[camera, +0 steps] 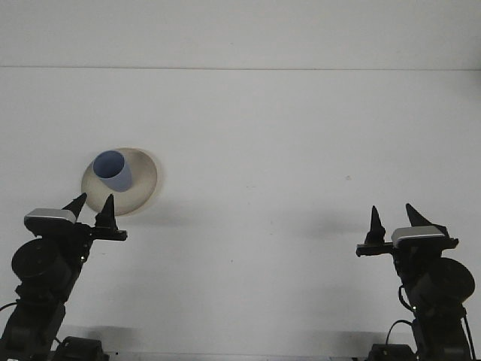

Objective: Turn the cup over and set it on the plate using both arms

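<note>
A blue cup (113,170) stands upright, mouth up, on a cream plate (140,183) at the left of the white table. My left gripper (90,206) is open and empty, just in front of the plate's near rim and apart from the cup. At the lower right my right gripper (394,219) is open too, with nothing between its fingers, far from the plate.
The white tabletop (263,150) runs back to a white wall. Both arm bases stand at the near edge, left and right.
</note>
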`<state>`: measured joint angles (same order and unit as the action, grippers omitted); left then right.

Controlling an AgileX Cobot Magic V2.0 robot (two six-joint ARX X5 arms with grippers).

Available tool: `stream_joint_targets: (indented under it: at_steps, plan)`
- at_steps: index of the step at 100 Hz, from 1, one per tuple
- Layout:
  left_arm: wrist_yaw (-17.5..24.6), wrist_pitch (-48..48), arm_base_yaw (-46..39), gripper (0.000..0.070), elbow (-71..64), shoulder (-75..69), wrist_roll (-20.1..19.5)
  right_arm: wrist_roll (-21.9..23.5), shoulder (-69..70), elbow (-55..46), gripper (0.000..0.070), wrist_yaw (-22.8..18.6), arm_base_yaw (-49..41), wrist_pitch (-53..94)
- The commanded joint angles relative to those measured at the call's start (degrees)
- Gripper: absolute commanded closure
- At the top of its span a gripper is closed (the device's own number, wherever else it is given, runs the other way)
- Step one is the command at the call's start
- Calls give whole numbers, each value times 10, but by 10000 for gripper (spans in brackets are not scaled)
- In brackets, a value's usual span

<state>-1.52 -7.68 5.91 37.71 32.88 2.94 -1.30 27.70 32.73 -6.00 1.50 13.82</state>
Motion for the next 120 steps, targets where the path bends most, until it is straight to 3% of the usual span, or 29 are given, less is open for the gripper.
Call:
stream_joint_targets:
  at_steps: [1,47,77,84,97,102,120]
  plan:
    - [1,16,5,318,-6,0,-26,-4,0,8,231,1,0,-5]
    - [0,58,12,318,-56,-2,-35,-4,0,8,231,0,0,-5]
    - [0,57,12,336,-56,-4,-2,-4,0,8,236,1,0,-5]
    - [0,57,12,426,-56,-4,-3,-4,0,8,311,1,0,-5]
    - [0,57,12,696,-56,-4,-3,-4,0,8,612,1,0,-5]
    - [0,57,12,691,-56,-4,-3,-4,0,8,700,1,0,-5]
    - [0,57,12,691,-56,-4,-3,-4,0,8,700,1,0,-5]
